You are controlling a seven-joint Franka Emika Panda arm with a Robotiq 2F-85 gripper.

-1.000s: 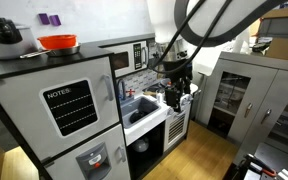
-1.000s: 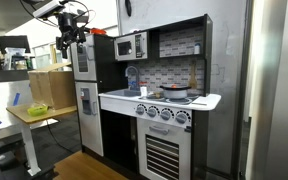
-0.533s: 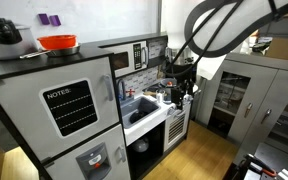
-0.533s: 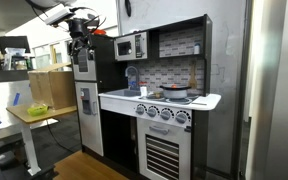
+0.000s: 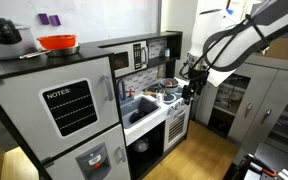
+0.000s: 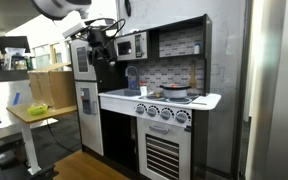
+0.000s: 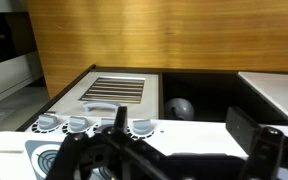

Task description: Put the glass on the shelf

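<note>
The glass (image 6: 132,80) is a clear bluish tumbler standing on the white counter by the sink; it also shows in an exterior view (image 5: 121,90). It is out of the wrist view. The shelf (image 5: 134,43) is the dark grey flat top of the hutch above the silver-fronted microwave (image 6: 130,46); its front edge shows in an exterior view (image 6: 184,22). My gripper (image 5: 191,86) hangs in the air in front of the toy kitchen, above counter height (image 6: 106,50). In the wrist view it (image 7: 184,138) is open and empty, over the stove knobs and white counter edge.
A toy fridge with a NOTES board (image 5: 69,105) carries a red bowl (image 5: 57,43) and a silver-grey pot (image 5: 6,33). A tall grey cabinet with glass doors (image 5: 246,95) stands beside the kitchen. A pan (image 6: 174,92) sits on the stove. A wooden table (image 6: 34,112) stands nearby.
The arm has moved a short way sideways and down in front of the kitchen. The gripper stays open and empty. The glass has not moved.
</note>
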